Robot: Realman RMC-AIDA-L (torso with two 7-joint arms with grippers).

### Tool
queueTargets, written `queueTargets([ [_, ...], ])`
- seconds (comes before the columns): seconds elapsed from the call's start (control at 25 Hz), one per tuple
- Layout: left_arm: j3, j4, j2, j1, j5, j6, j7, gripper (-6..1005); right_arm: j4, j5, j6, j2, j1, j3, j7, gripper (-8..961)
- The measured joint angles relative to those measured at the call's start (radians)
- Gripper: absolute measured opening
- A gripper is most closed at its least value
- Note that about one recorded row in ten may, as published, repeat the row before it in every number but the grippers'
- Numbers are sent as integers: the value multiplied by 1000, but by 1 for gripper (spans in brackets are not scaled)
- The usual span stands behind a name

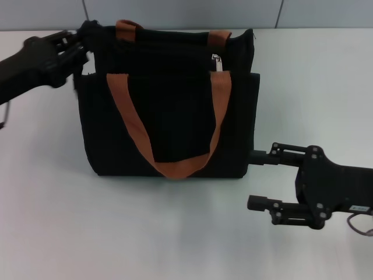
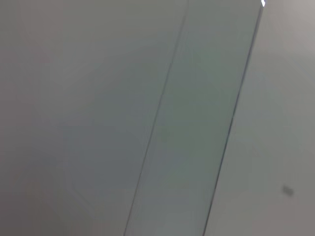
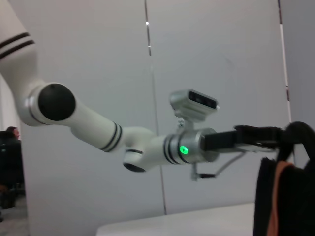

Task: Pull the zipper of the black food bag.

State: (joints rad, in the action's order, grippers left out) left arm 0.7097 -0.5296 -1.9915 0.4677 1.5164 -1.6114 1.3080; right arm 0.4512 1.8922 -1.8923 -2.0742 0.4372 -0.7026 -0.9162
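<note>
Two grippers flank the black food bag (image 1: 169,111) in the head view. It stands upright on the white table (image 1: 175,233), its orange-brown strap handle (image 1: 169,128) looping down the front panel. The zipper (image 1: 218,62), a small silver pull tab, sits on the top edge toward the bag's right end, just above where the strap meets the pocket. The left gripper (image 1: 87,44) is at the bag's upper left corner, touching or gripping the fabric there; whether its fingers are pinching cannot be told. The right gripper (image 1: 252,178) hovers low beside the bag's lower right corner, its two fingers spread apart with nothing between them, the upper fingertip just beside the bag's side.

Left wrist view: only pale wall panels (image 2: 197,123) with thin seams.

Right wrist view: the left arm (image 3: 98,128), white with black bands and a green light, reaches across to the bag's top corner (image 3: 285,191), where an orange strap shows.
</note>
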Motion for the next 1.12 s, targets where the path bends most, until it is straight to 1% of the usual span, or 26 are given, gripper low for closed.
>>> queueTargets([
  [0.04,0,-27,29,-16,34,-20,25,63,-18,1,30,-1,1,-1,8,708],
  [0.08,-2,-46,46,-25,58,-28,40,115,-27,1,46,-2,2,-1,11,708],
  [0.12,-2,-46,46,-25,58,-28,40,167,-27,1,46,-2,2,-1,11,708],
  [0.16,-4,-64,60,-33,79,-33,52,220,-37,1,62,-2,3,-1,13,708],
  [0.28,-9,-121,81,-63,117,-41,75,364,-90,0,129,-4,21,-1,50,708],
  [0.36,-16,-140,87,-82,118,-52,73,455,-104,-1,142,-5,26,-1,69,708],
  [0.4,-23,-144,86,-88,115,-69,59,501,-117,-2,152,-5,30,-2,86,708],
  [0.44,-27,-145,83,-93,114,-83,46,537,-129,-3,158,-6,35,-2,108,708],
  [0.48,-30,-145,71,-95,114,-127,11,572,-151,-5,165,-7,44,-2,142,708],
  [0.52,-31,-145,67,-95,114,-140,-1,608,-151,-5,165,-7,44,-2,142,708],
  [0.64,-22,-136,38,-98,120,-251,-90,715,-175,-6,172,-8,60,-2,167,708],
  [0.68,16,-130,9,-105,150,-340,-155,739,-178,-4,172,-9,64,-2,167,708],
  [0.72,34,-129,1,-107,166,-356,-167,763,-179,-2,171,-9,66,-4,168,708],
  [0.8,34,-129,1,-107,166,-356,-167,811,-181,0,168,-10,69,-17,168,708],
  [0.84,52,-126,-5,-107,188,-363,-178,835,-181,1,164,-10,70,-30,168,708],
  [0.88,87,-105,-25,-109,257,-360,-210,835,-181,1,164,-10,70,-30,168,708],
  [0.96,91,-56,-48,-108,333,-342,-272,835,-181,1,148,-10,72,-77,168,708],
  [1.0,91,-56,-48,-108,333,-342,-272,834,-181,1,148,-10,72,-77,168,708],
  [1.04,91,-46,-52,-108,345,-337,-284,834,-177,1,143,-8,69,-101,168,708],
  [1.12,92,-32,-57,-108,369,-316,-303,834,-175,1,140,-8,66,-108,169,708],
])
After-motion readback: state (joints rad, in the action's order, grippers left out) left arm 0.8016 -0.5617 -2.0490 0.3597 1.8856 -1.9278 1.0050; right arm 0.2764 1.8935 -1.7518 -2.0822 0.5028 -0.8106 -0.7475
